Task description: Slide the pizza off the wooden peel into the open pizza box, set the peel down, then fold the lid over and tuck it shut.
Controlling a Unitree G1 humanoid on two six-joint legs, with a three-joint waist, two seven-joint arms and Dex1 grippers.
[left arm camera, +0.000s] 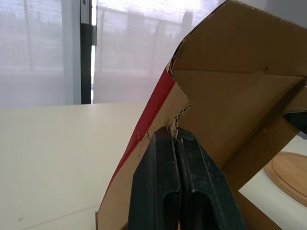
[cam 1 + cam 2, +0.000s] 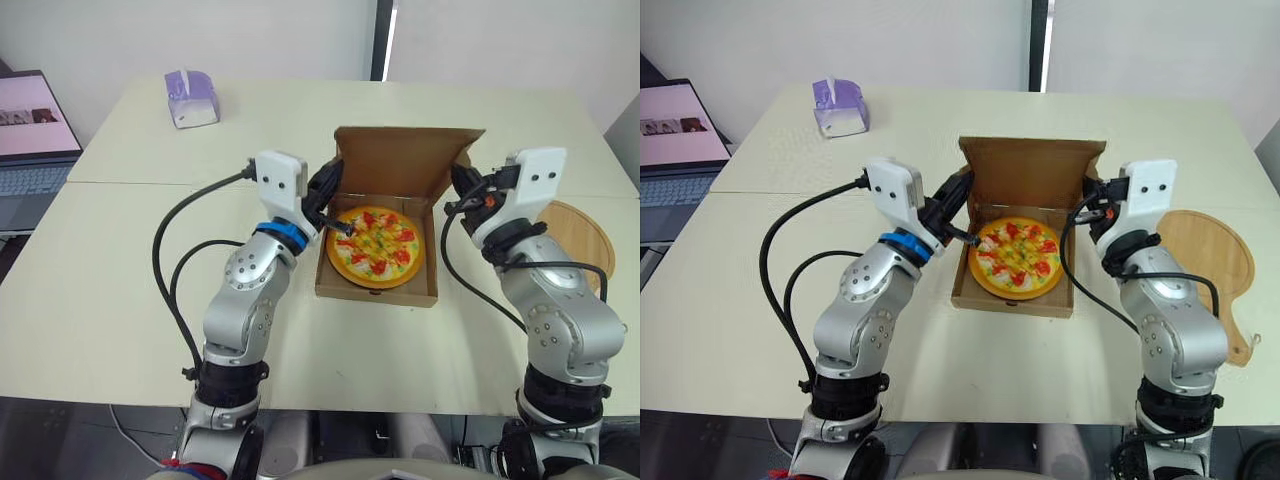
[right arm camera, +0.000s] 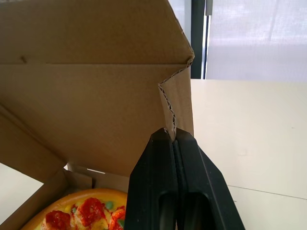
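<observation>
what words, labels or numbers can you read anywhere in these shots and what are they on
No text can be read.
laptop screen: pink page with small pictures, any writing too small to read.
purple box: no legible print.
pizza box: plain brown cardboard inside, red outer face, no print visible.

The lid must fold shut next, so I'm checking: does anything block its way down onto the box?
Nothing visible blocks the raised lid: the colourful pizza lies flat in the brown cardboard box; the round wooden peel rests apart.
</observation>
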